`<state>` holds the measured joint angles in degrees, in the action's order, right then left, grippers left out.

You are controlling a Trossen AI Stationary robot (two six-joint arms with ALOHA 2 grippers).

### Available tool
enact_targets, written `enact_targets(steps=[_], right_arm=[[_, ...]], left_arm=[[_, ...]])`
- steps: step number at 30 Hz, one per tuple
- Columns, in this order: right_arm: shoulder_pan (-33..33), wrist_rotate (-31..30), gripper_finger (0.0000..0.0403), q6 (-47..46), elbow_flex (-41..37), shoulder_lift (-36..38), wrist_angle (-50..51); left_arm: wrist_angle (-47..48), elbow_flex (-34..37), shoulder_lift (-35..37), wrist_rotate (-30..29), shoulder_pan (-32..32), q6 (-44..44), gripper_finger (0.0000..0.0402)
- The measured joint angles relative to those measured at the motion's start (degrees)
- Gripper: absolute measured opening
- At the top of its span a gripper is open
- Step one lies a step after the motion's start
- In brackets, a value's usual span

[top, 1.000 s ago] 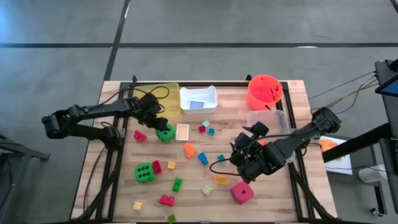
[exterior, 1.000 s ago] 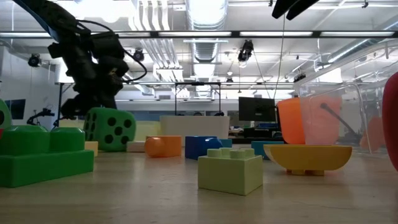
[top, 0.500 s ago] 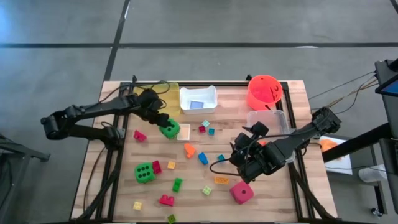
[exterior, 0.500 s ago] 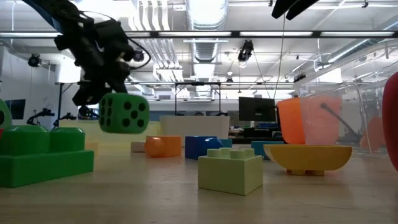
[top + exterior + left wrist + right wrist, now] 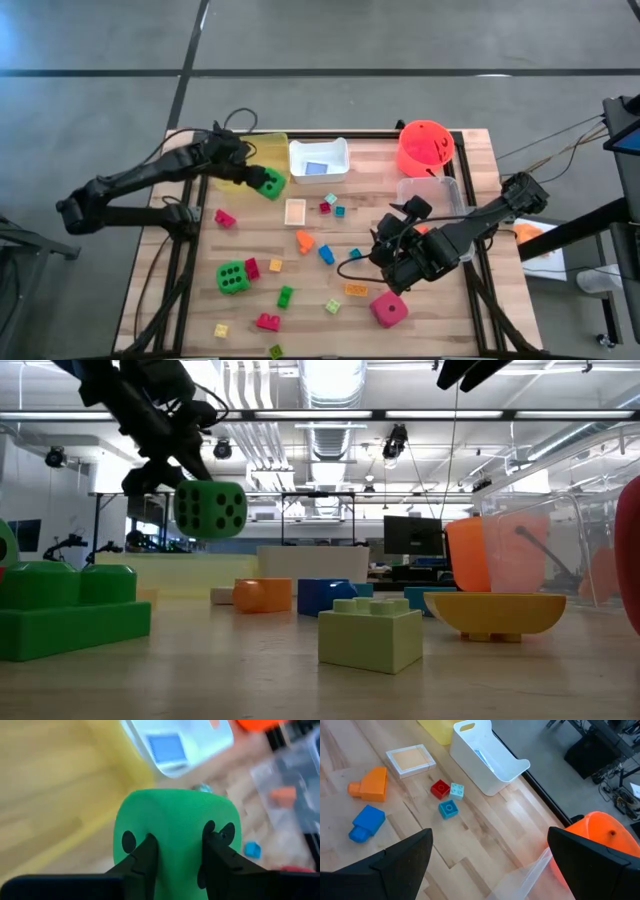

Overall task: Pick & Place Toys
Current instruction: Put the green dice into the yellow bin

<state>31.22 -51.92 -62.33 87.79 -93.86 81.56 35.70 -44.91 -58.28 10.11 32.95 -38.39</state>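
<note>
A green dotted die [image 5: 269, 183] hangs in the air beside the yellow tray [image 5: 270, 146] at the far left, with my left gripper [image 5: 256, 180] shut on it. The low view shows the green die [image 5: 210, 510] well above the tabletop, below my left gripper [image 5: 165, 468]. My right gripper [image 5: 392, 262] hovers open over the table's right half, with nothing between its fingers [image 5: 395, 865]. A second green die [image 5: 232, 277], a pink die [image 5: 389, 309], a flat card [image 5: 295, 211] and several small bricks lie on the wood. My left gripper pinches the green die [image 5: 175, 827] between its two fingers [image 5: 146, 856], which slant down onto it from the table's left side. The die is wider than the gap and bulges out past both fingers. It hangs lifted clear of the table.
A white tray [image 5: 336, 170] holding a blue card stands next to the yellow one at the far edge. An orange bucket [image 5: 425, 147] and a clear tray [image 5: 412, 188] stand at the far right. Loose bricks are scattered over the middle and near part of the table.
My left gripper has risen with the green die and gone toward the far edge and the yellow tray. The die, which stood on the table beside the card, is now lifted clear.
</note>
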Motion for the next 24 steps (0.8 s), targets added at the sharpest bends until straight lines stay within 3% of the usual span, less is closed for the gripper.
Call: enact_targets(steps=[4,9,19,24], right_arm=[[0.02,0.07,0.0389,0.02,0.0,0.0,-0.09],[0.0,0.99,0.0389,0.63,0.0,0.02,-0.09],[0.02,1.44,0.0389,0.61,0.0,0.02,-0.37],[0.02,1.42,0.0389,0.79,0.0,0.02,-0.8]], left_arm=[[2.06,-1.91,-0.07,-3.34,3.59,1.01,0.0099],[6.34,-4.23,-0.07,-12.22,6.7,3.59,0.0097],[17.6,-7.98,-1.64,-30.14,7.28,11.53,0.0095],[20.08,-9.56,-4.33,-31.99,7.11,15.67,0.0095]])
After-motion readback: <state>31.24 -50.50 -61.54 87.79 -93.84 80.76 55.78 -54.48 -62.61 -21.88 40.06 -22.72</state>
